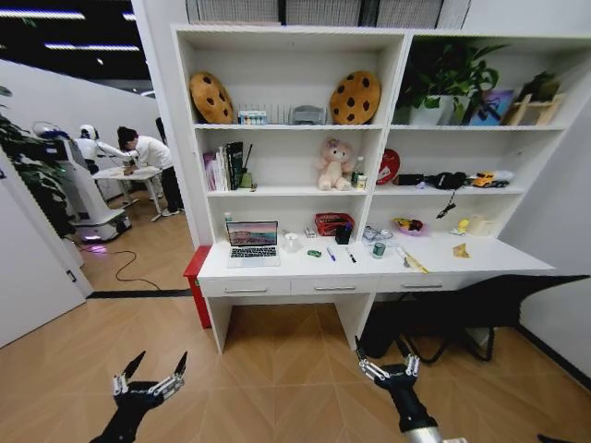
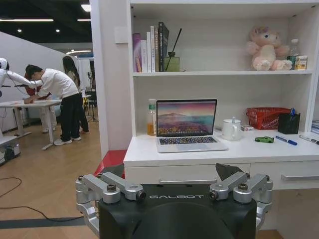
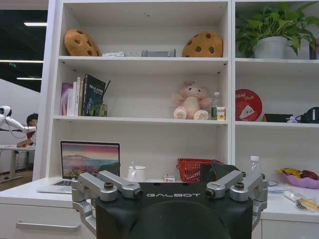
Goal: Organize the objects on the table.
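The white table [image 1: 369,269] stands some way ahead of me under a shelf unit. On it are an open silver laptop [image 1: 252,245], a tiny green toy [image 1: 315,253], loose pens [image 1: 331,254], a black pen cup [image 1: 343,234] and a green-topped can [image 1: 379,250]. Higher than the table top, my left gripper [image 1: 159,362] and right gripper [image 1: 380,355] both hang open and hold nothing. The left wrist view faces the laptop [image 2: 187,124], the toy [image 2: 264,140], a blue pen [image 2: 285,141] and the pen cup [image 2: 288,123] beyond the left gripper [image 2: 172,175]. The right gripper [image 3: 169,175] points at the shelf unit.
A red basket [image 1: 332,222] and a white mug [image 1: 292,242] also sit on the desk. A red stool [image 1: 196,277] stands by its left leg, and a black frame [image 1: 480,314] lies under its right end. Open wooden floor lies between me and the desk. People stand far left.
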{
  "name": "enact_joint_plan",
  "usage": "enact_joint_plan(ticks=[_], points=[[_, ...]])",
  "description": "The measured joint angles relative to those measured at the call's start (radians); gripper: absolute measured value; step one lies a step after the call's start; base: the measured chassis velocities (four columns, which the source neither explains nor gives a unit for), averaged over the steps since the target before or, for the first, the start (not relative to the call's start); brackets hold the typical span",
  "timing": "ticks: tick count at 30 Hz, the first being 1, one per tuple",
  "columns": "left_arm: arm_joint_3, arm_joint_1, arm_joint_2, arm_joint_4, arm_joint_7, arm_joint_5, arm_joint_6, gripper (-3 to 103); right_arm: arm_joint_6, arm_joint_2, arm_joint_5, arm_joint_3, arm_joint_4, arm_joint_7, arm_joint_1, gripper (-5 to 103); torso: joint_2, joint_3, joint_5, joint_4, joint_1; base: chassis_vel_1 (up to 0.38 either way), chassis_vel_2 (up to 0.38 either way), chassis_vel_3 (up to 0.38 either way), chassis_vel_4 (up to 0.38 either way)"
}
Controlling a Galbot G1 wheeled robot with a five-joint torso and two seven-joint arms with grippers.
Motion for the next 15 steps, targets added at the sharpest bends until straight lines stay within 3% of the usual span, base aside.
enact_joint_plan(ticks=[15], points=[[0.01, 0.004, -0.006, 0.0, -0.026, 0.015, -0.015, 100, 0.026, 0.021, -0.011, 0.007, -0.005, 0.022, -0.007, 100, 0.0, 0.0, -0.0001, 0.0, 0.0, 0.0, 0.0, 0.0, 0.0]])
